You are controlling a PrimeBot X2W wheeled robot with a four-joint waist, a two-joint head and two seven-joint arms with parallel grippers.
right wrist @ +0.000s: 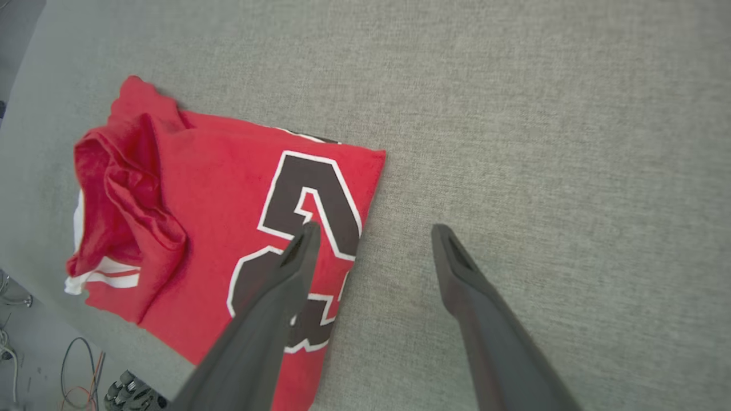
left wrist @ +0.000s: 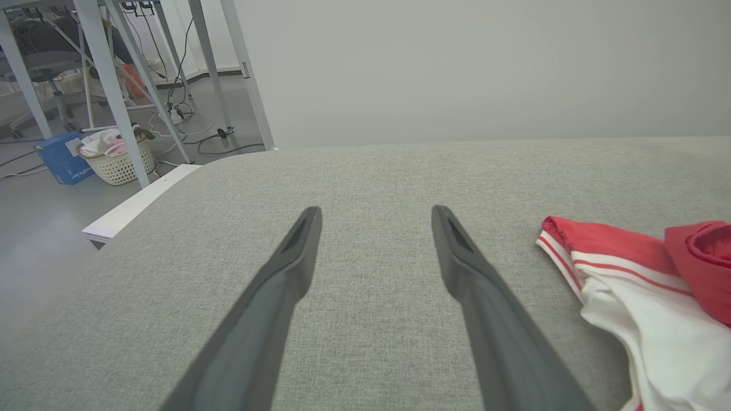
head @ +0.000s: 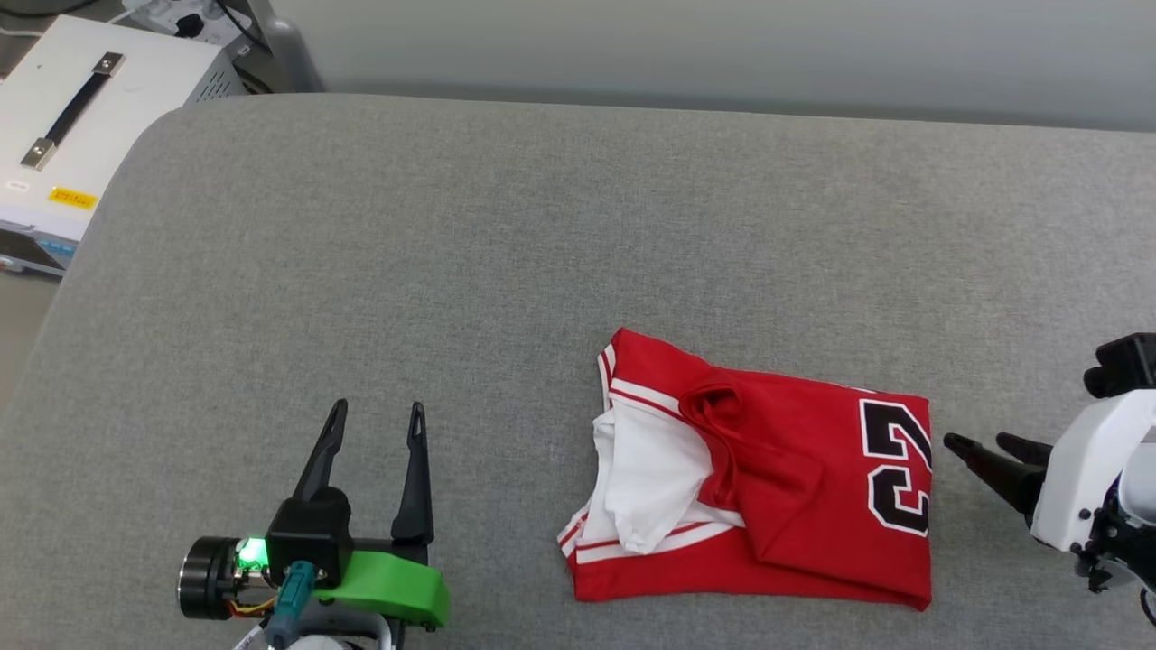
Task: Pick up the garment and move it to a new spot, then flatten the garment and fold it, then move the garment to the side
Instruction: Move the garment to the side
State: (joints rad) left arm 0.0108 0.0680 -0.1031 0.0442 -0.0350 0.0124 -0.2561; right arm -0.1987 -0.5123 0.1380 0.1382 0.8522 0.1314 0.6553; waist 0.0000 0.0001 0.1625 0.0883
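Note:
The garment (head: 777, 478) lies folded into a rough rectangle on the grey padded table, red with a black "23" outlined in white on top and a white sleeve showing at its left end. My left gripper (head: 377, 417) stands open and empty well to the garment's left; its wrist view catches the striped sleeve edge of the garment (left wrist: 639, 285) at the right. My right gripper (head: 980, 442) hovers open just right of the garment's numbered edge, fingers pointing toward it. In the right wrist view the garment (right wrist: 217, 228) lies under and left of that gripper (right wrist: 371, 231).
The grey table (head: 542, 226) stretches wide behind and to the left of the garment. A white equipment box (head: 81, 126) stands off the table's far left corner. A laundry basket (left wrist: 117, 160) and table legs are on the floor beyond.

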